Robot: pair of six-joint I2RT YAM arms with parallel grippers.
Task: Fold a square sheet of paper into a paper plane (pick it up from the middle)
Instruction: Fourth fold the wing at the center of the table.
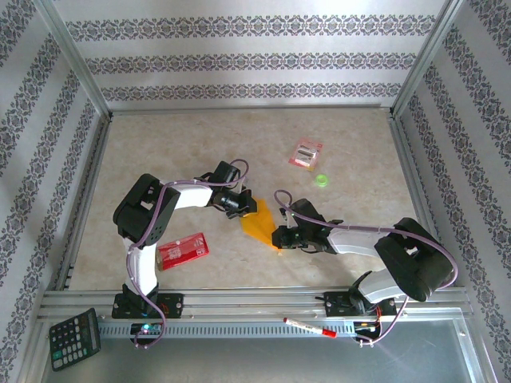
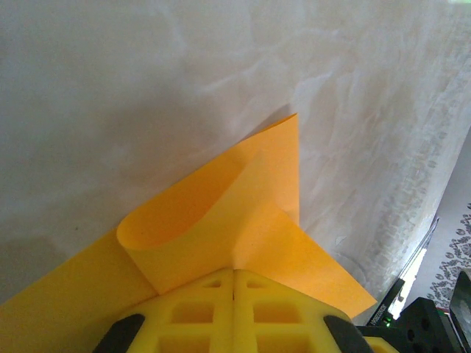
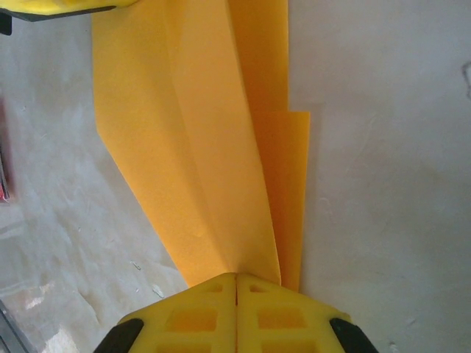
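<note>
So you're looking at a left arm point(image 1: 142, 262) and right arm point(image 1: 355, 239) that are both wearing black joint housings over white link shells, each trailing a purple cable point(image 1: 185, 185) along its length. Your left tool point(image 2: 234, 272) and right tool point(image 3: 235, 276) are sporting chunky yellow fingers point(image 2: 193, 312) with square pockets moulded in and black corner pads point(image 2: 118, 334).

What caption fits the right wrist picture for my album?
Right gripper shut on the folded orange-yellow paper over the pale table.

bright, even; wrist edges maybe soft
</note>
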